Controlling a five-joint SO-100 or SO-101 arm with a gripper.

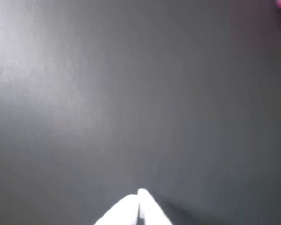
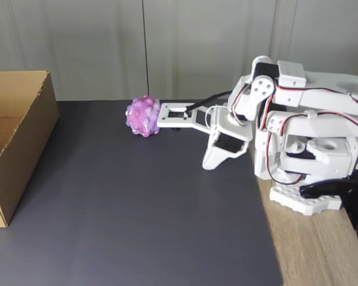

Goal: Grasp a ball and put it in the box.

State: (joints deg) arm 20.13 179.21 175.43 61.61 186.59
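Fixed view, left to right: open cardboard box (image 2: 15, 140) at the left edge; dark worktop (image 2: 137, 208); bumpy purple-pink ball (image 2: 143, 116) at upper centre, on the mat, well apart from the box; white arm (image 2: 298, 119) folded low at right. Jaws (image 1: 139, 199) at the bottom centre of the wrist view, tips together, closed on nothing. Sliver of pink at that view's upper right corner. Likely risk: closed tips nudging the ball, rolling it away before any grasp.
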